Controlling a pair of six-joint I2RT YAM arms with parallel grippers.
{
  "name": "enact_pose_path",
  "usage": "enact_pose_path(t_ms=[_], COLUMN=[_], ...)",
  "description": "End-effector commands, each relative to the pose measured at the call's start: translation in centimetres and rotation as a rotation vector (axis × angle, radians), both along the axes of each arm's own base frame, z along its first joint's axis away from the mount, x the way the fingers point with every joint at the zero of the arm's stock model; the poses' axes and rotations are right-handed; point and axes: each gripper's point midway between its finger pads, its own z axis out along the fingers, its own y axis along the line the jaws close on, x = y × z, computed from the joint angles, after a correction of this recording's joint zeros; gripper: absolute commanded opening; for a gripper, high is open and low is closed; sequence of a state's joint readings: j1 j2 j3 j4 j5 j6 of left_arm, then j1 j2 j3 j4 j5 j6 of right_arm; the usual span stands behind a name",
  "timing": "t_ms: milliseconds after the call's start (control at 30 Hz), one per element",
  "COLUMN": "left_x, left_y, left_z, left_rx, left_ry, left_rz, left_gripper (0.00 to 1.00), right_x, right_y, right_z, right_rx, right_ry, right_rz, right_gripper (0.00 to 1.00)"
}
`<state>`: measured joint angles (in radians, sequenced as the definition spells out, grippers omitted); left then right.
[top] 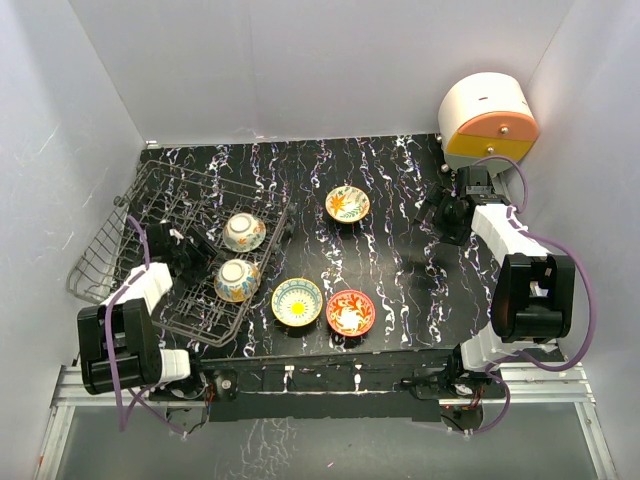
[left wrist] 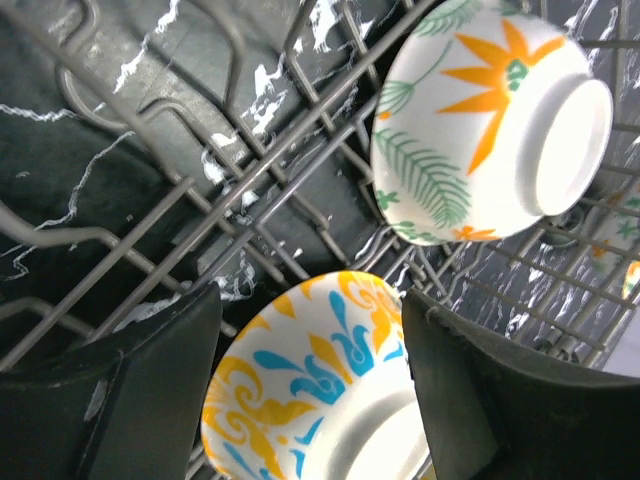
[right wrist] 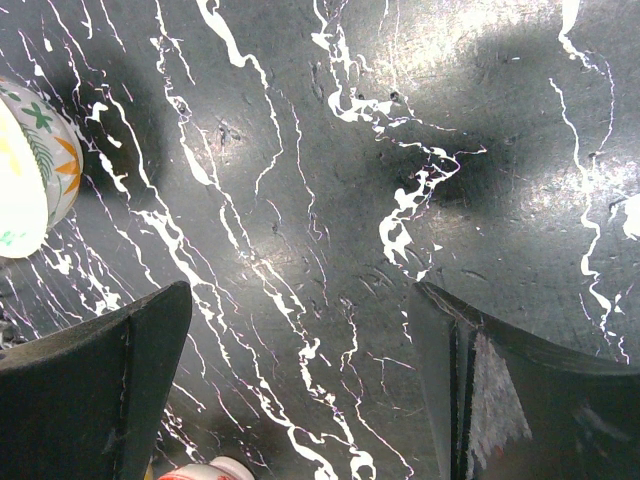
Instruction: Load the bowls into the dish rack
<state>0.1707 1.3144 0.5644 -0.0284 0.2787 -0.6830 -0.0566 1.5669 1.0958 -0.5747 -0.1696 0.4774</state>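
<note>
Beside a bowl, the left pincer gapes wide.

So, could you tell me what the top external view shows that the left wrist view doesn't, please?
Only top external: three bowls out on the table, a yellow-and-blue bowl, a red-orange bowl and an orange-leaf bowl, plus a cream-and-orange drum. Only left wrist: the racked bowls' painted outsides and white foot rings up close, with the left gripper open beside the scroll-patterned bowl. Both: the dish rack holding two bowls.
</note>
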Motion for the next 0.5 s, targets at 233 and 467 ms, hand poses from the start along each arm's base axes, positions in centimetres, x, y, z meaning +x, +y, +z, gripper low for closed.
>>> enact_pose_path(t_ms=[233,467], left_x=[2.1,6.9], left_y=[2.9,-2.4], left_z=[6.5,14.4], left_rx=[0.124,0.253], left_ry=[0.008,-0.209], left_rz=[0.061,-0.095], left_gripper=[0.85,0.90], right_x=[1.2,1.5], right_y=[0.2,0.2], right_z=[0.5,-0.1], right_rx=[0.013,0.022], right_ry=[-0.039,-0.026], right_rz=[0.012,0.004], right_gripper=[0.92,0.92])
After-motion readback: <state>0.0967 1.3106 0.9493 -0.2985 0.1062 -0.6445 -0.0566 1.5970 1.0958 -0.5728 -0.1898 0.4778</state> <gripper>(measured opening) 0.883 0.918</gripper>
